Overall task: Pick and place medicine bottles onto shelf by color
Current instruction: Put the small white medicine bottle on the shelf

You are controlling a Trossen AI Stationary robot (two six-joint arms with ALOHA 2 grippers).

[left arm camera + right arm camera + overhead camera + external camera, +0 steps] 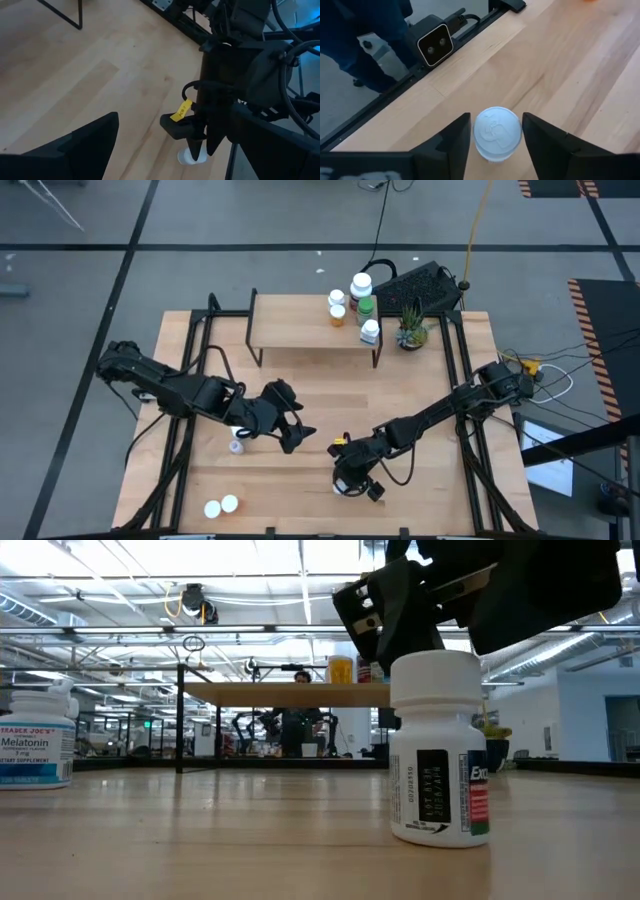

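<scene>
My right gripper (492, 137) hangs over the front of the table (300, 395), fingers pointing down, with a white-capped bottle (497, 132) standing upright between them. The cap sits centred in the gap; each finger lies just beside it, and I cannot tell whether they touch it yet. In the low view the bottle (440, 750) rests on the wood under my gripper. My left gripper (290, 430) waits wide open nearby to the left. Five bottles (355, 305) stand on the shelf (300, 330) at its right end.
</scene>
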